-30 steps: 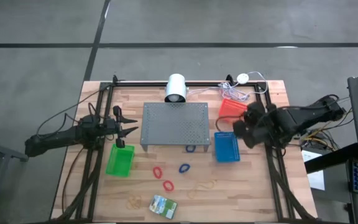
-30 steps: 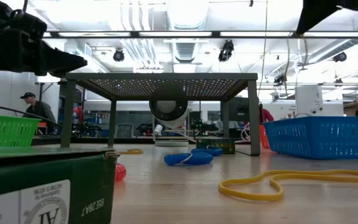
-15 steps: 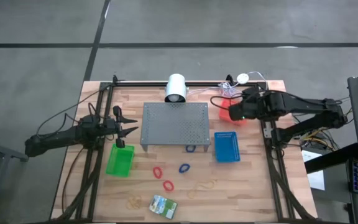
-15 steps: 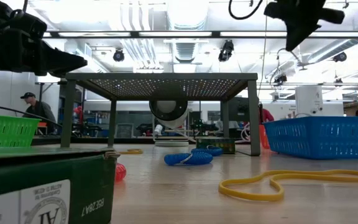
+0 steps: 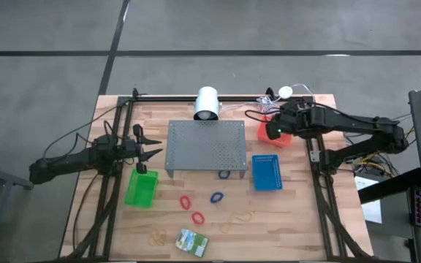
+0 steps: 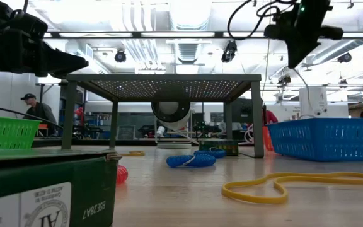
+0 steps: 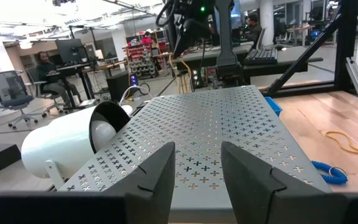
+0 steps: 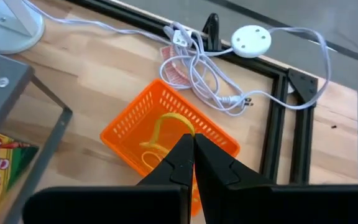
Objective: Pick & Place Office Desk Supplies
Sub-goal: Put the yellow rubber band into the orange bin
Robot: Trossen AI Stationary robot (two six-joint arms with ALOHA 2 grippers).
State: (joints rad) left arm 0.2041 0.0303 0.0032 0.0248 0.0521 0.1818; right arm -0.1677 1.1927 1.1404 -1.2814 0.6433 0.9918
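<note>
Rubber band [image 8: 166,127] hangs over the red basket [image 8: 129,140]; right gripper [image 8: 192,146], pressed together, holds it: lower toward the basket and open.

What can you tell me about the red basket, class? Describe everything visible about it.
The red basket is a small rectangular mesh tray that looks like plastic; it shows orange-red in the right wrist view. It sits upright on the wooden table at the far right, beside a white cable, behind the blue basket. A yellowish band hangs over it from the right gripper. The shut right gripper hovers above the basket, not touching.
</note>
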